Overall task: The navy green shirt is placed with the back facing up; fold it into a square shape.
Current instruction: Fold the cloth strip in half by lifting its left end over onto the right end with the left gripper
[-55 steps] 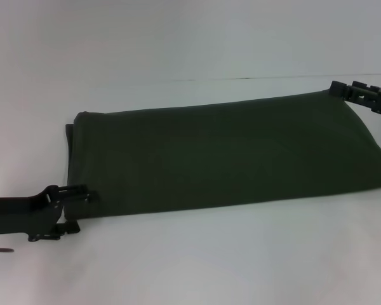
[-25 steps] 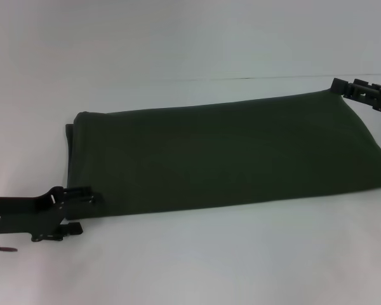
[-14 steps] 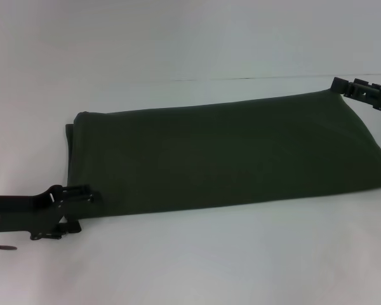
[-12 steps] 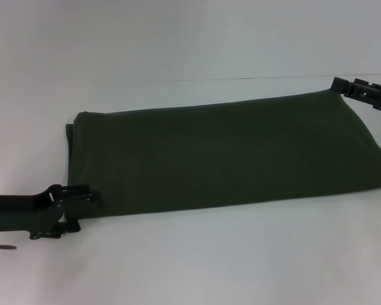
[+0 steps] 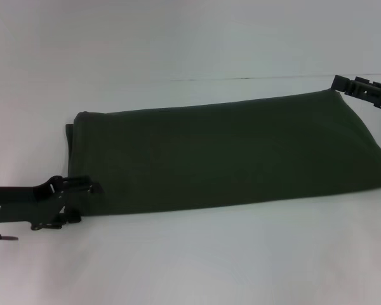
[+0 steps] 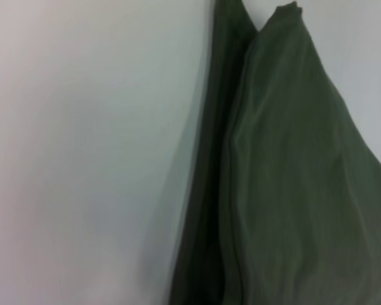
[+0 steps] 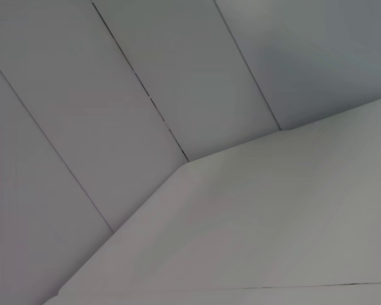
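Observation:
The navy green shirt (image 5: pixel 228 152) lies on the white table (image 5: pixel 209 260), folded into a long band that runs from the near left to the far right, plain side up. My left gripper (image 5: pixel 82 190) is low at the band's near left corner, touching its edge. My right gripper (image 5: pixel 343 84) is at the band's far right corner. The left wrist view shows the shirt's (image 6: pixel 292 190) stacked layers and edge close up. The right wrist view shows none of the shirt.
The table's far edge (image 5: pixel 260 78) meets a pale wall behind the shirt. The right wrist view shows only the white tabletop (image 7: pixel 254 241) and wall panels (image 7: pixel 114 76). Bare table lies in front of and behind the shirt.
My left gripper has crept a little right and forward against the shirt's near left corner. The right gripper has risen slightly. The shirt has not moved.

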`<state>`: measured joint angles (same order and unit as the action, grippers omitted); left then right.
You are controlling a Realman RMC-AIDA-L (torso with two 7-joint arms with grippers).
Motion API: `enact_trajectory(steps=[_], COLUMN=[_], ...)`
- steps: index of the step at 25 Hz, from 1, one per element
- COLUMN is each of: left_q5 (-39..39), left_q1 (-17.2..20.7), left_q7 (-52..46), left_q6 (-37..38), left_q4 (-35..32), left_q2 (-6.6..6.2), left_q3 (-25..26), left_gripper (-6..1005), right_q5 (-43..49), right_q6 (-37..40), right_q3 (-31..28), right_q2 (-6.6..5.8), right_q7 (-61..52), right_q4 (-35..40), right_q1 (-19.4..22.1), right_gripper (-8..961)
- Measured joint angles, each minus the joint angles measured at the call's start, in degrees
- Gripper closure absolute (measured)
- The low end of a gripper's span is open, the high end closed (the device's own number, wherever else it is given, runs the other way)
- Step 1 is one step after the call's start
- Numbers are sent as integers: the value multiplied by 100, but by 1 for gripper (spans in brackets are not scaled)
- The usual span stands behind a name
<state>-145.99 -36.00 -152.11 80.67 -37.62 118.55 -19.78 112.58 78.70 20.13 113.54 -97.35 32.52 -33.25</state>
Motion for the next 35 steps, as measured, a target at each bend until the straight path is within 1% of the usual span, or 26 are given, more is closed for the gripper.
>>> enact_trajectory(steps=[10, 17, 22, 35], left_q5=[236, 214, 148, 45], left_q1=[-110, -23, 53, 59], left_q7=[124, 138, 138, 138], left_q6=[21, 233, 257, 148], left_q4=[1, -16, -14, 79], left_q2=[-37, -44, -25, 2], left_q3=[5, 11, 6, 0], left_gripper=[111, 111, 112, 111], right_q5=[0, 0, 0, 0], right_q6=[-5, -11, -13, 6], right_q3=[0, 0, 0, 0], right_q2=[9, 3, 0, 0], right_q7=[2, -2, -4, -4], right_q4=[0, 0, 0, 0], right_q1=[3, 3, 3, 3], right_gripper=[37, 37, 37, 36])
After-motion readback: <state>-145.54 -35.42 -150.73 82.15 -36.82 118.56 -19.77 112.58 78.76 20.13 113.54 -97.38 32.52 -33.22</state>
